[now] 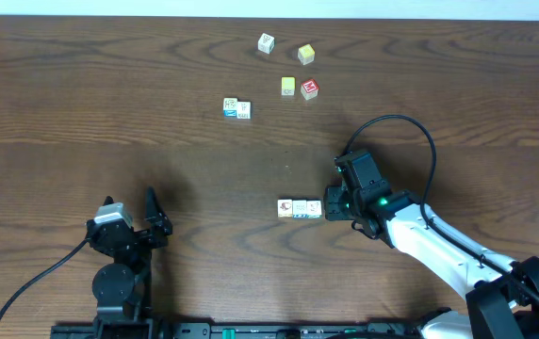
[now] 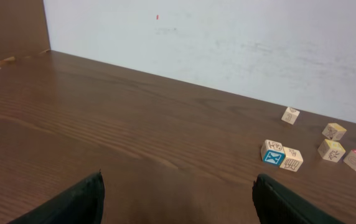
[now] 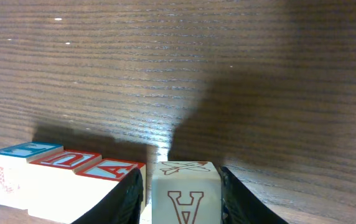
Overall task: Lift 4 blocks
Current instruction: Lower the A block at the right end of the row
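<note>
- Starting nearest me, I see the left gripper (image 1: 156, 218) held up above the table at the near-left, its arm folded over its base. Its fingers (image 2: 72, 202) are spread wide, with only bare wood between them.
- Open wood runs ahead of it to the far wall (image 2: 228, 50), and to its right as far as the middle of the table.
- The right arm comes in from the near-right corner, stretched low and pointing left. The right gripper (image 1: 329, 205) sits at the right end of a row of blocks (image 1: 300, 208) near the middle of the table.
- From that wrist, a block marked A (image 3: 184, 193) stands between the two fingers, each just beside a face. I cannot tell whether they are pinching it or standing loose. One finger separates it from three touching neighbours.
- Farther off, well apart from the row, is a pair of cream cubes (image 1: 236, 108), touching each other.
- Beyond them to the right are two yellow cubes (image 1: 288, 87), a red-topped cube (image 1: 309, 89), and a lone cream cube (image 1: 266, 42) nearest the far edge.
</note>
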